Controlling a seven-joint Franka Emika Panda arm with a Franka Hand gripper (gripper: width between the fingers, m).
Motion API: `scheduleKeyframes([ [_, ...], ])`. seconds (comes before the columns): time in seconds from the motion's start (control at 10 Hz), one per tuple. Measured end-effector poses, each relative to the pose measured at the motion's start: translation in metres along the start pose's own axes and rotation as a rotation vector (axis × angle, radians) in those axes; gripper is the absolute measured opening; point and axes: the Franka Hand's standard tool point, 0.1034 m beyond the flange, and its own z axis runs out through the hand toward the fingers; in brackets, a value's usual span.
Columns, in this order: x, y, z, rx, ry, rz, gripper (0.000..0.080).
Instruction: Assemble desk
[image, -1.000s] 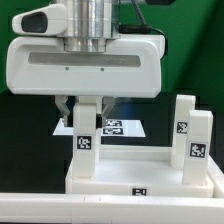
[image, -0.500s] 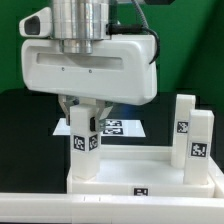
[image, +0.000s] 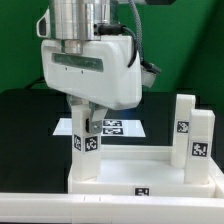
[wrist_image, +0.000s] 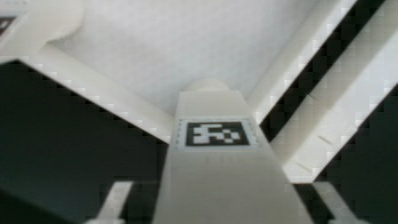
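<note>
The white tray-like tabletop lies at the front of the table with its rim up. Two white tagged legs stand in its sockets on the exterior view's right. A third tagged leg stands upright at the corner on the exterior view's left. My gripper comes straight down over it and is shut on its upper part. In the wrist view the leg runs between my two fingers, with my gripper around its near end, and the tabletop's inner floor lies beyond.
The marker board lies flat on the dark table behind the tabletop. A white ledge runs along the front edge. The robot's big white hand body hangs above the corner on the exterior view's left.
My hand has turned about its vertical axis over the leg. The leg has turned with it and now shows two tagged faces instead of one.
</note>
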Motion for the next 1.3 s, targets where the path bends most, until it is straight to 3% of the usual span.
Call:
scheduleKeyframes([
  [0.6,-0.0014,-0.0010,0.0002,0.006,-0.007,0.306,0.0290],
  [0.8,-0.0017,-0.0010,0.0003,0.006,-0.008,0.287,0.0304],
  [1.0,-0.0028,-0.0018,-0.0014,0.006,-0.010,0.218,0.0610],
  [1.3,-0.0065,-0.0033,-0.0006,0.005,-0.007,-0.130,0.0647],
])
